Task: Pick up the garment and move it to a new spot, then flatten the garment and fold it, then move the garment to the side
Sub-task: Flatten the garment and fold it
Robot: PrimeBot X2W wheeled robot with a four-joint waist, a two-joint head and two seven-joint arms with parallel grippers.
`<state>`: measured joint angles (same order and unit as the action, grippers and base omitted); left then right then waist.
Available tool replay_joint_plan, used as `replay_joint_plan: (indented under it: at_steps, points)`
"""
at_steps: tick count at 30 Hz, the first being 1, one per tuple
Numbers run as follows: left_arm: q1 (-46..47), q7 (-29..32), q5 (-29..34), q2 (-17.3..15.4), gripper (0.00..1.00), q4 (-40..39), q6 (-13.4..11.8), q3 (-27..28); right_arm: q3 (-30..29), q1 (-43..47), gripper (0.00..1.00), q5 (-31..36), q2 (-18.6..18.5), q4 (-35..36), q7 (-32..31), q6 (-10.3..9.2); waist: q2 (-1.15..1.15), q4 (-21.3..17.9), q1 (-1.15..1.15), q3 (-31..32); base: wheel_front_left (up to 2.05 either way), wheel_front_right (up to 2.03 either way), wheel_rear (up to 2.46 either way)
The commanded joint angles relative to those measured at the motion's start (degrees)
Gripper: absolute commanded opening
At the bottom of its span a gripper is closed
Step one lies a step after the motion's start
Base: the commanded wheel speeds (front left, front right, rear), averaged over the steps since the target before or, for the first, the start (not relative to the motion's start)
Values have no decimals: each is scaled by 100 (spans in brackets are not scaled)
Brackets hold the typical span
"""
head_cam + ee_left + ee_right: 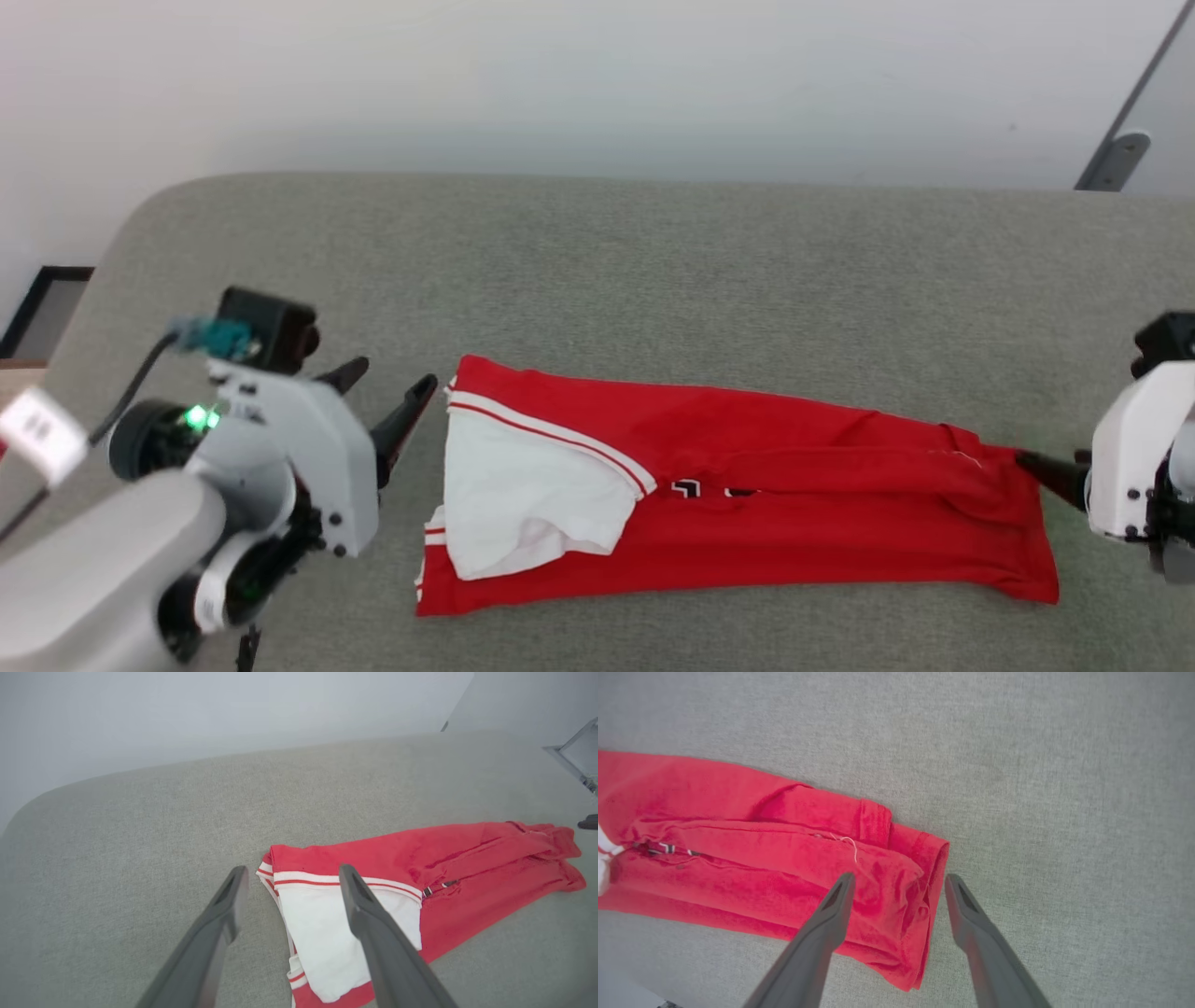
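The garment (pixel 747 485) lies on the grey padded surface (pixel 597 271), folded lengthwise into a long red strip. Its white sleeve (pixel 523 485) with striped trim rests on top at the left end. My left gripper (pixel 394 373) hovers just off that left end, open and holding nothing. In the left wrist view its fingers (pixel 293 870) frame the sleeve (pixel 327 933) and the red body (pixel 467 858). My right gripper (pixel 1027 459) is at the garment's right end, open. In the right wrist view its fingers (pixel 900 877) straddle the hem edge of the red cloth (pixel 738 858).
The grey surface has a rounded far-left corner and ends at a white wall (pixel 597 84). A metal fitting (pixel 1116 159) stands at the far right. A dark frame (pixel 37 299) sits beyond the left edge. Bare grey surface stretches behind and in front of the strip.
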<state>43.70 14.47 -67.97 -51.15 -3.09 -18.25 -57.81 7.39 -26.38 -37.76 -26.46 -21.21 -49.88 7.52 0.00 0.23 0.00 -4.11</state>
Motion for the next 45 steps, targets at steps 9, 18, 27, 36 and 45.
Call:
replay_joint_plan:
  at_steps: [9, 18, 27, 36, 45]
  points:
    - [-1233, -2424, 285, -160, 100, -246, -454, 569, -540, 399, 100, 295, 195, -631, 30, -7, 0, 391, 0, 78, 0, 0, 0]
    - [-2525, -2961, 1120, 224, 100, -385, -857, 1882, -716, 460, 100, 388, 301, -1275, 232, -7, 0, 679, 0, 59, 0, 0, 0]
    - [-3965, -2966, 2356, 1372, 100, -462, -292, 3654, -162, 392, 0, 72, 316, -1669, 493, -5, 0, 898, 0, 24, 0, 0, 0]
    - [-4614, -2966, 3116, 2248, 100, -370, 476, 4759, 465, 356, 0, -538, -236, -1626, 583, -9, 0, 984, 0, -40, 0, 0, 0]
    - [-4743, -2966, 3621, 2705, 100, -332, 950, 5226, 657, 24, 0, -656, -875, -1694, 812, -10, 0, 870, 0, -83, 0, 0, 0]
